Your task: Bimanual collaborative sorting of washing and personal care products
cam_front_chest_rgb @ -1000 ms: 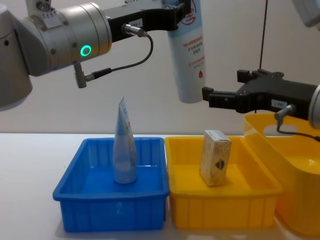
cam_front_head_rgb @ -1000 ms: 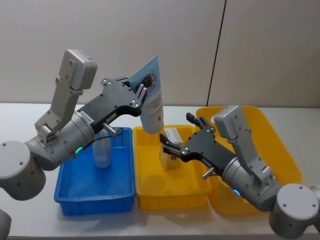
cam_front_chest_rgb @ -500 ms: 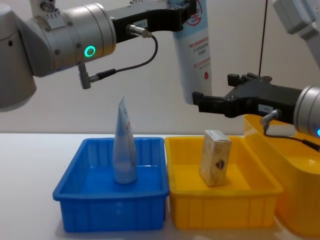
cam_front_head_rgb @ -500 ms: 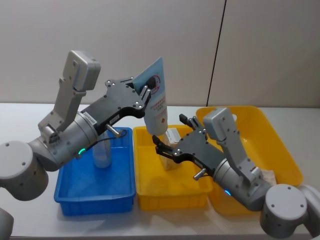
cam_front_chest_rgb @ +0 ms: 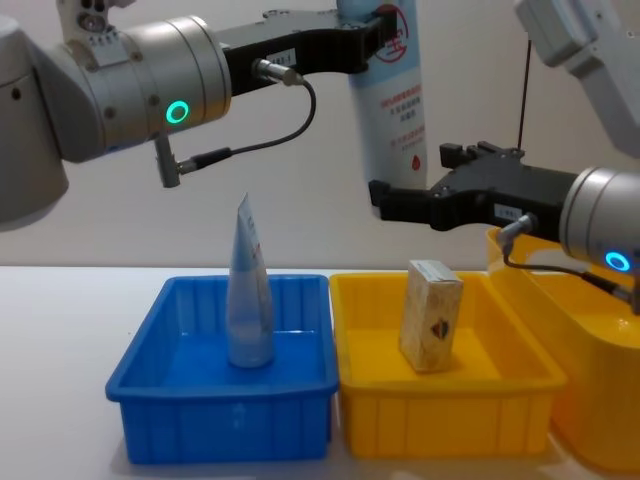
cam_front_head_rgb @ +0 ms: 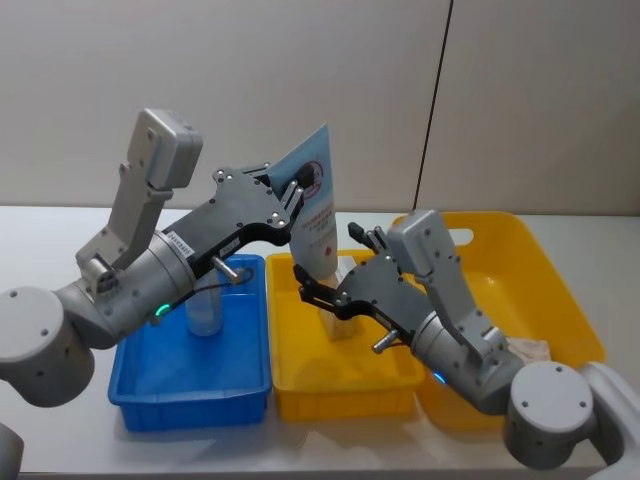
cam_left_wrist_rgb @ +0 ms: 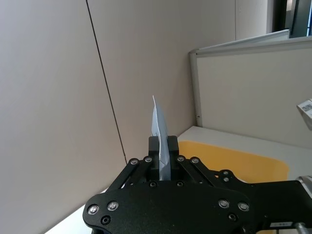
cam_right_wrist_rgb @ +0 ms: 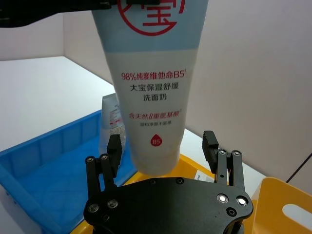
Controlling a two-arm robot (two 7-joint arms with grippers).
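Near: cream box (cam_front_chest_rgb: pixel 431 315) upright in yellow tray (cam_front_chest_rgb: pixel 440 410); second tube (cam_front_chest_rgb: pixel 248 290) in blue tray (cam_front_chest_rgb: pixel 220 400). Above, right pincer (cam_right_wrist_rgb: pixel 165 146) spread wide around raised tube (cam_front_head_rgb: pixel 312 215)'s cap end, not touching. Left pincer (cam_front_head_rgb: pixel 292 188) clamps its crimped end. Advice: centre, close squarely before left releases.

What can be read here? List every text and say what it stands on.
"98%纯度维他命B5": held tube, red print.
"大宝保湿舒缓": same tube.
"洗面奶": same tube.
"含天然8重氨基酸": same tube.
"B5": red drop on the same tube.
"宝": red ring near its top, cut off by the view's edge.
Small line above the drop: too small to read.
Standing tube in the blue tray: print too blurred.
Box: dark emblem, no readable words.
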